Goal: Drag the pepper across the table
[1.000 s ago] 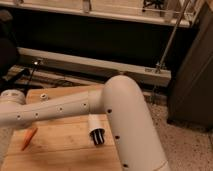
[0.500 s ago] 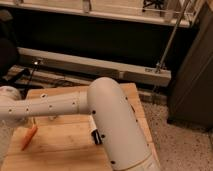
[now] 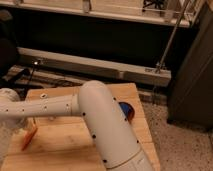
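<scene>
The pepper (image 3: 29,139) is slim, orange and tapering, lying slantwise near the left edge of the table (image 3: 65,145); the gripper (image 3: 22,125) hangs just above the pepper's upper end, open or closed I cannot tell; the white arm (image 3: 100,120) crosses the pale wooden planks; beyond the table lie a long white rail (image 3: 95,65) and speckled floor (image 3: 175,145).

Gripper (image 3: 26,126) at left edge of worktop (image 3: 65,150), beside orange pepper (image 3: 29,139); contact indeterminable. Arm (image 3: 100,120) spans worktop.
</scene>
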Action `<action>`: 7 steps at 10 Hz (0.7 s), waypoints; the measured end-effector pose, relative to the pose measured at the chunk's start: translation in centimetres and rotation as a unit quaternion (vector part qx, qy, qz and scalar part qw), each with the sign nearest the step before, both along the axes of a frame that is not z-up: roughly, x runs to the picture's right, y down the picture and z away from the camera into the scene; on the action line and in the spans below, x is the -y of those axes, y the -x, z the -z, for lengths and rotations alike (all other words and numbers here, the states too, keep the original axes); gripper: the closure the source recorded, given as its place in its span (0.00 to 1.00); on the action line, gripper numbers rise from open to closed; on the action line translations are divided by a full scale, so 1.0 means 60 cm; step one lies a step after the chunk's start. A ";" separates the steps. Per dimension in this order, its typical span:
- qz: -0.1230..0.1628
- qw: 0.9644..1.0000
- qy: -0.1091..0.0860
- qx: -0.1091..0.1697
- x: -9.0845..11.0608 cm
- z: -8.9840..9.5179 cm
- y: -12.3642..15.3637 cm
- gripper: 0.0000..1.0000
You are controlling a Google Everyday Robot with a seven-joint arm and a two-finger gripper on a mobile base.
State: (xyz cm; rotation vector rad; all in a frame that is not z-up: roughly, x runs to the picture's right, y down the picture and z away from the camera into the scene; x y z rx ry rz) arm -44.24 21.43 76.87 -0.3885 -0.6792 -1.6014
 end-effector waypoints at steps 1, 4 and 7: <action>0.003 1.000 0.003 -0.008 -0.001 -0.004 -0.007 0.47; 0.012 1.000 0.009 -0.027 -0.007 -0.011 -0.021 0.47; 0.014 0.999 0.013 -0.035 -0.016 -0.019 -0.017 0.47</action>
